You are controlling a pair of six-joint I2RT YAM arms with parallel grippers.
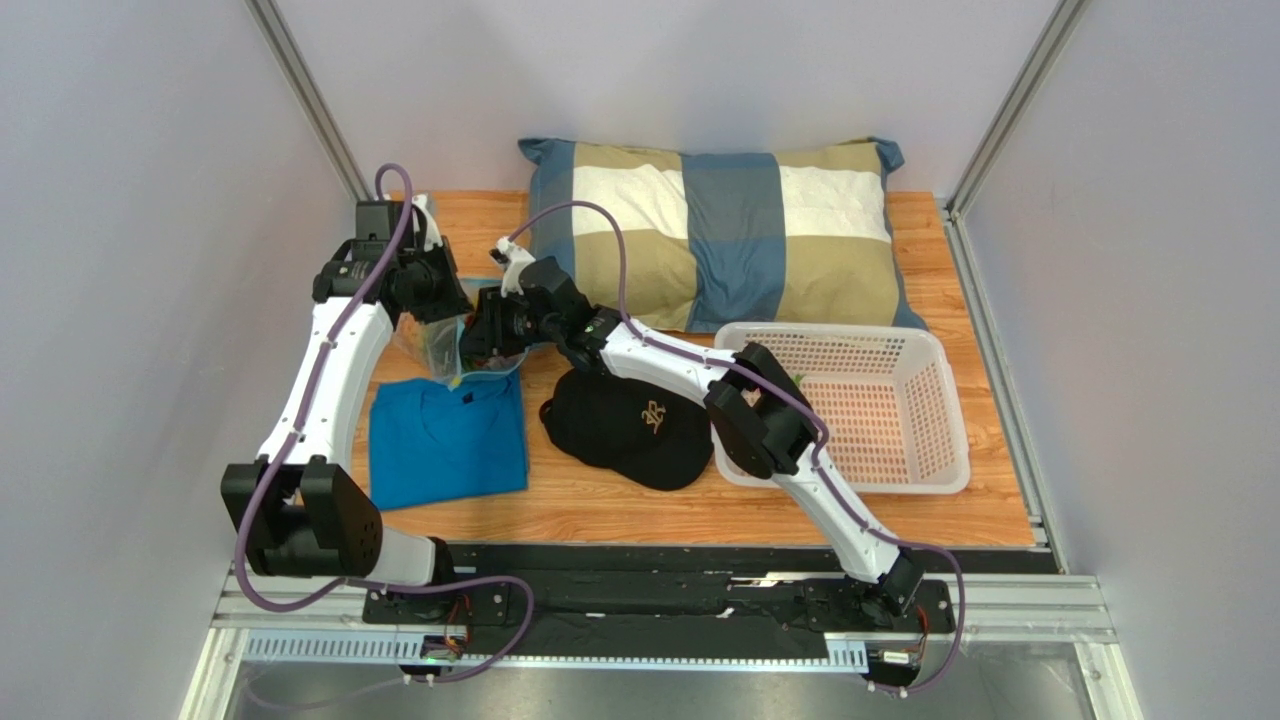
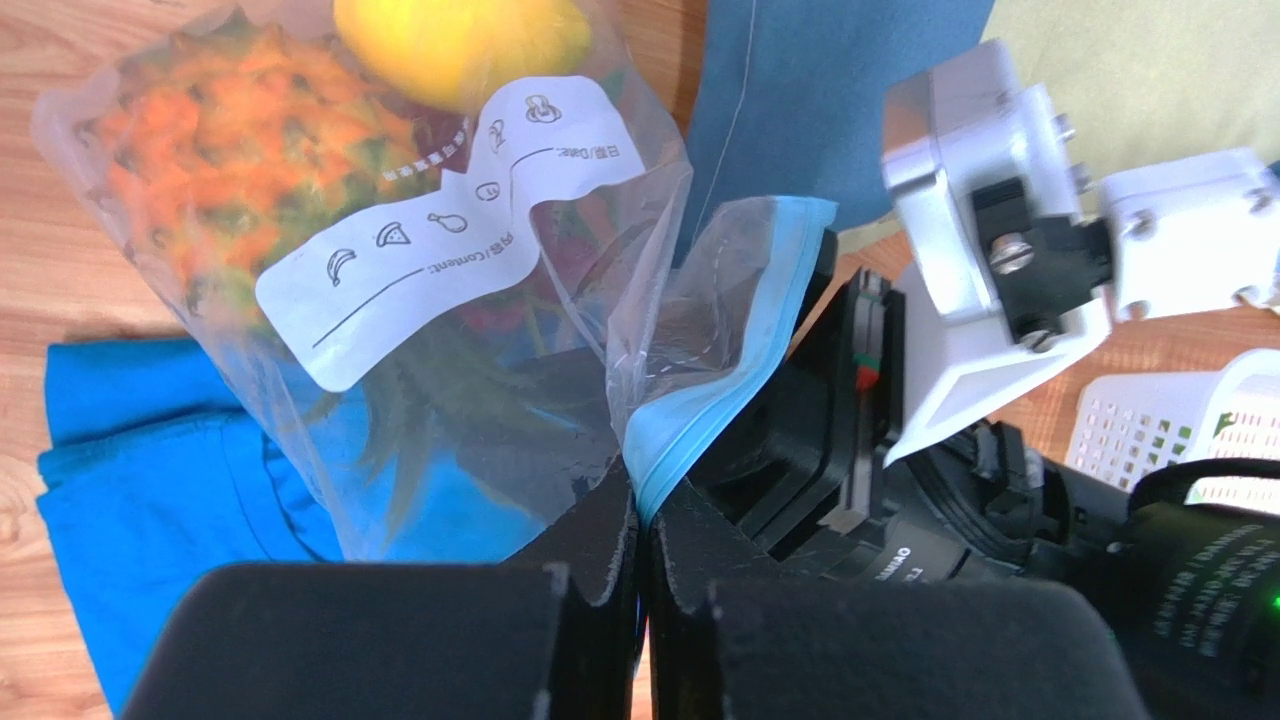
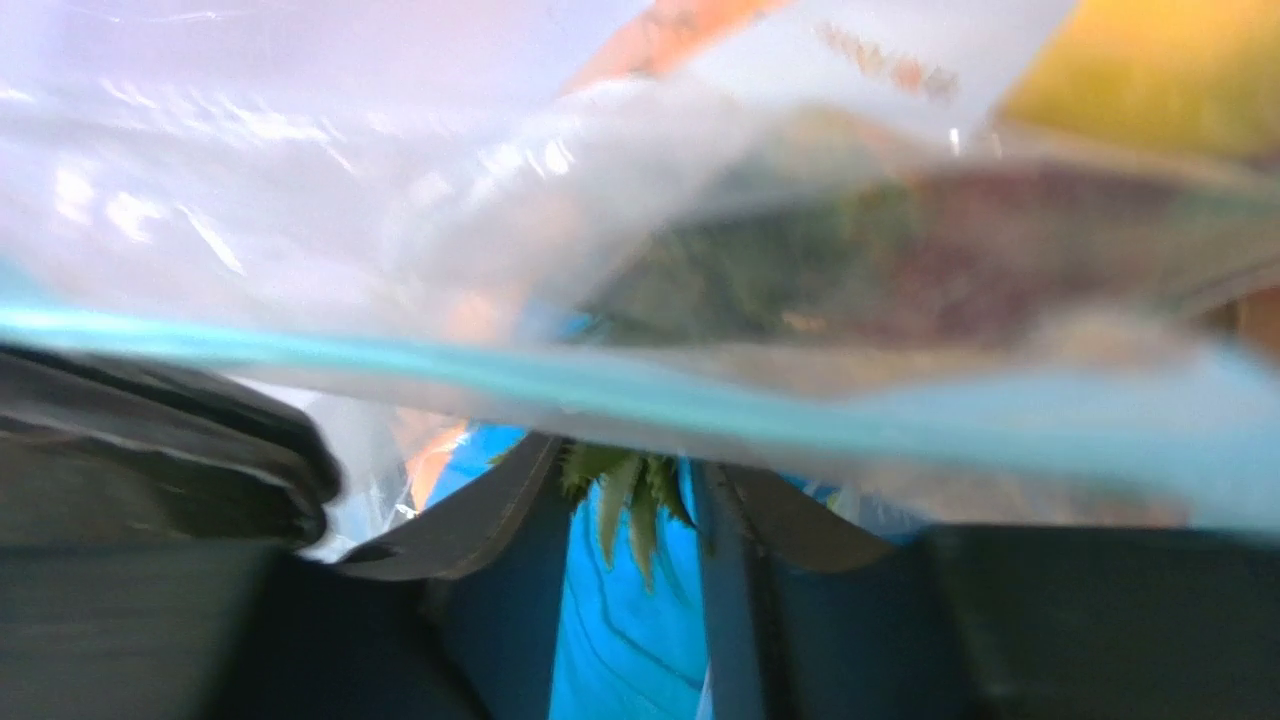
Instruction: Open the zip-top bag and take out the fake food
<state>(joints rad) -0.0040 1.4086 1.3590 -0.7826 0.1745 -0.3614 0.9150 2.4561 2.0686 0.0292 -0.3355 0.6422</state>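
The clear zip-top bag point(image 1: 445, 348) hangs between my two grippers above the folded blue shirt. In the left wrist view the bag point(image 2: 196, 375) holds the orange pineapple point(image 2: 226, 135), its green leaves point(image 2: 436, 398) and the yellow lemon point(image 2: 451, 42); the other food is blurred behind the white label. My left gripper point(image 2: 646, 518) point(image 1: 439, 308) is shut on the teal zip strip point(image 2: 706, 420). My right gripper point(image 3: 631, 510) point(image 1: 484, 333) has its jaws apart inside the bag. The bag's mouth gapes a little near the strip.
The blue shirt point(image 1: 446, 435) lies under the bag at the front left. A black cap point(image 1: 628, 425) lies beside it. A white basket point(image 1: 857, 405) stands at the right. A checked pillow point(image 1: 721, 225) lies along the back. The two grippers are very close together.
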